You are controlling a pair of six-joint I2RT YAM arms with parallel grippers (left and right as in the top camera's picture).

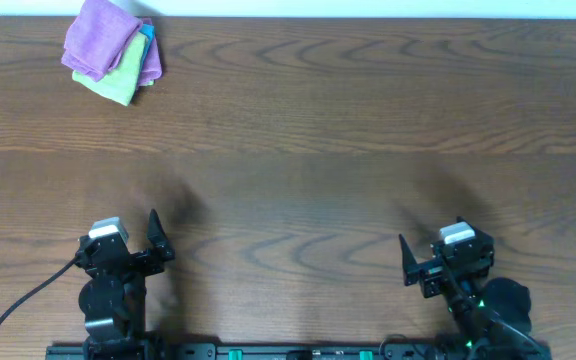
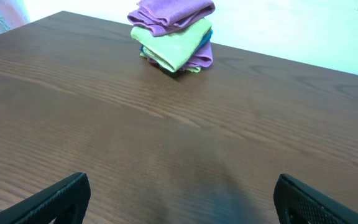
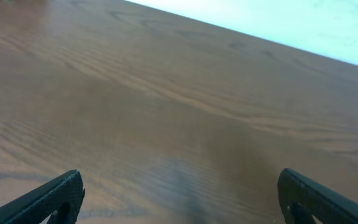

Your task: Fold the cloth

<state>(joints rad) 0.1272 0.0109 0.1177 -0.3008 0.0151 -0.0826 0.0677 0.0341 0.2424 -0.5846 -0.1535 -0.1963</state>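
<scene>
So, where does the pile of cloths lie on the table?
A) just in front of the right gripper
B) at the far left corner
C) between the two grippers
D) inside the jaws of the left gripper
B: the pile of cloths, a purple cloth on top, lies at the far left corner of the table, well away from the open left gripper and the open right gripper.

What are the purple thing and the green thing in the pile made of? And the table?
The folded light purple cloth and the lime green folded cloth look like soft, fuzzy fabric, maybe microfibre: matte, with rounded folds. The dark brown table looks like wood or a wood-look top: streaky grain lines.
</scene>
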